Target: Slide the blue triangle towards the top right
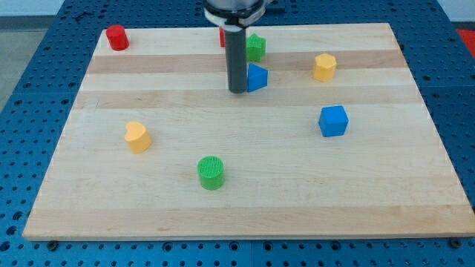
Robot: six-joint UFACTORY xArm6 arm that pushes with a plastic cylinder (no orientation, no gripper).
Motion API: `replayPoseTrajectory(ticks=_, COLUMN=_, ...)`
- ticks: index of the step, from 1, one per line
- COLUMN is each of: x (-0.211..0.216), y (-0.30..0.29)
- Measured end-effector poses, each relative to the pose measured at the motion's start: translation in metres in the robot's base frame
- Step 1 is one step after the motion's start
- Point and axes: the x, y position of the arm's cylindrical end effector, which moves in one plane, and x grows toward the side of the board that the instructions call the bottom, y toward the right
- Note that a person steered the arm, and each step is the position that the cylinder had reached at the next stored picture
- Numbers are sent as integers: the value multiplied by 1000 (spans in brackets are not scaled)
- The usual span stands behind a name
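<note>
My arm ends in a straight rod, dark grey and round like a thick crayon. It hangs from a wider round part at the view's top (black, with a shiny silver ring around it). My tip [237, 90] is flat and dark at the very end.

A pale wooden table [245, 200], made of long planks joined side by side with faint grain lines, fills most of the view. Around it on every side lies a blue perforated surface [30, 67] dotted with regular rows of small holes. The light is even and soft, leaving only faint shadows on the wood.
</note>
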Motion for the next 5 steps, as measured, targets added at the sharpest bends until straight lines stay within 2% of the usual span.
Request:
replayPoseTrajectory(ticks=2, x=-32, y=62)
replayPoseTrajectory(ticks=4, x=-16, y=39)
replayPoseTrajectory(ticks=5, x=-20, y=58)
